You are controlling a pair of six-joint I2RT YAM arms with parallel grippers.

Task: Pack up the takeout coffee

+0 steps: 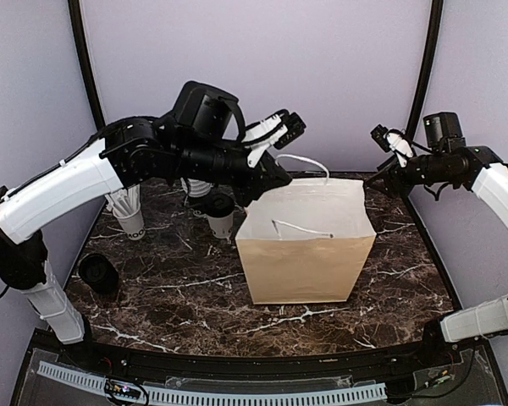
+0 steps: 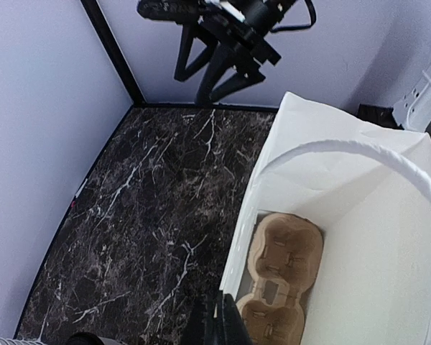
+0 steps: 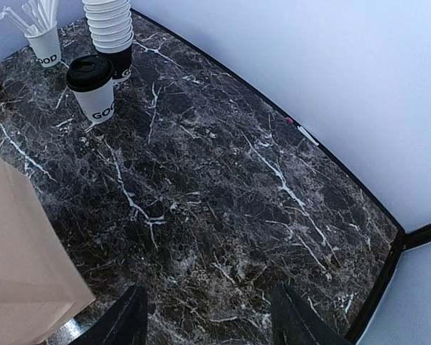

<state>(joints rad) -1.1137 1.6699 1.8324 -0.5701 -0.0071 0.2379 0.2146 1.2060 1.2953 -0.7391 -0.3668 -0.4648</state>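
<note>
One takeout coffee (image 1: 221, 212) (image 3: 93, 86), a white cup with a black lid, stands on the marble behind the brown paper bag's (image 1: 305, 254) left corner. The bag stands open in the middle, and a brown pulp cup carrier (image 2: 284, 277) lies on its floor. My left gripper (image 1: 271, 182) (image 2: 219, 323) is shut at the bag's back-left rim, and a pale sliver of that rim shows between the fingers. My right gripper (image 1: 388, 179) (image 3: 212, 323) hovers open above bare marble by the bag's back-right corner, with nothing between its fingers.
A stack of lidless white cups (image 3: 111, 29) stands just behind the coffee. A cup of white sticks (image 1: 129, 216) (image 3: 43, 36) is at the back left. A black round object (image 1: 97, 272) lies near the left edge. The bag's white rope handles (image 2: 359, 151) arch over its mouth.
</note>
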